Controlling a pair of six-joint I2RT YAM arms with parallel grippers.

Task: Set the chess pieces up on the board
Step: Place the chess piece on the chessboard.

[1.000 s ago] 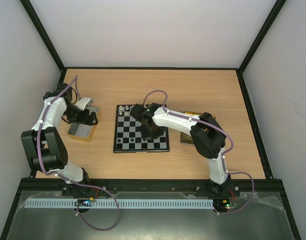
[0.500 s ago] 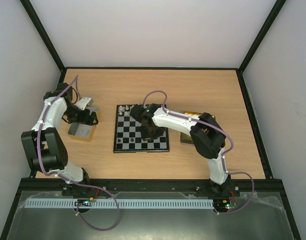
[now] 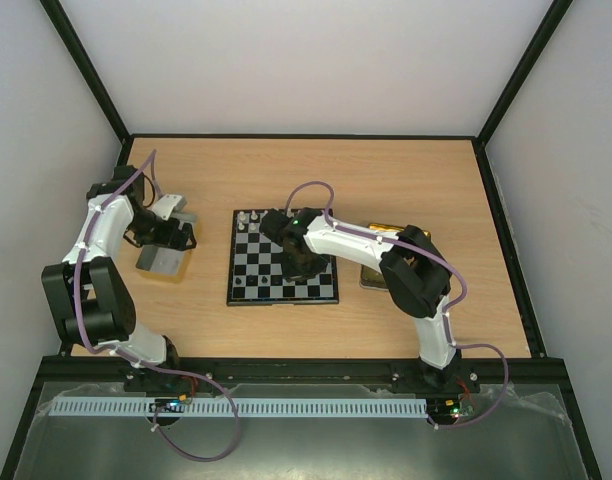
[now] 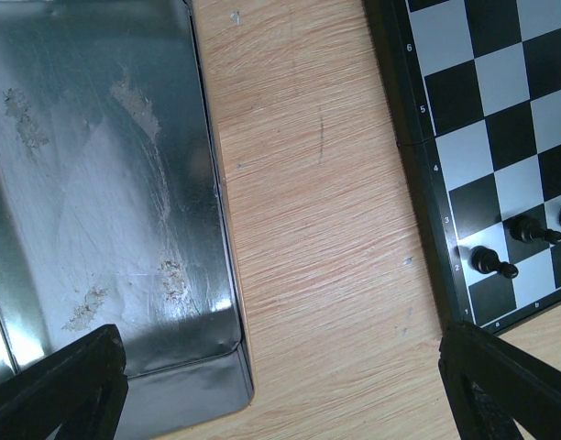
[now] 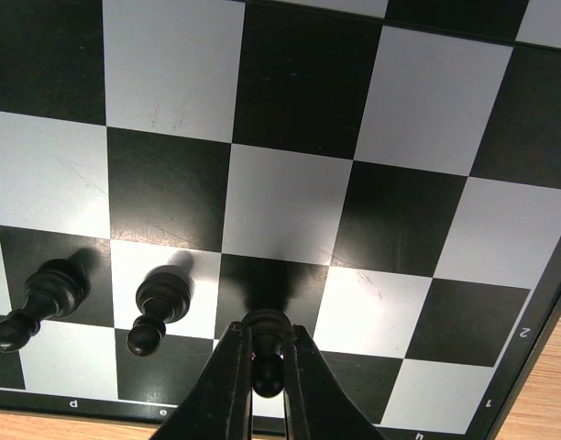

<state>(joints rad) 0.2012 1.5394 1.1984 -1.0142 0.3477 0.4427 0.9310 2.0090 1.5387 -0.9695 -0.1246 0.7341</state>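
Note:
The board (image 3: 248, 270) lies mid-table. My right gripper (image 5: 267, 367) is low over the board's near-edge rows, shut on a black pawn (image 5: 267, 341) whose base rests on a dark square. Two more black pawns (image 5: 161, 302) (image 5: 47, 293) stand to its left in the same row. In the top view that gripper (image 3: 298, 262) covers the board's right half, and a few white pieces (image 3: 248, 217) stand on the far row. My left gripper (image 4: 280, 385) hangs open over bare wood between the silver tray (image 4: 88, 183) and the board (image 4: 500, 119), holding nothing. Three black pawns (image 4: 491, 263) show there.
The silver-grey metal tray (image 3: 161, 258) sits left of the board with the left gripper (image 3: 186, 238) over its right side. A gold tray (image 3: 371, 277) lies right of the board, mostly under the right arm. Black frame rails edge the table.
Both arms stay in place. The right jaws may have eased very slightly around the pawn.

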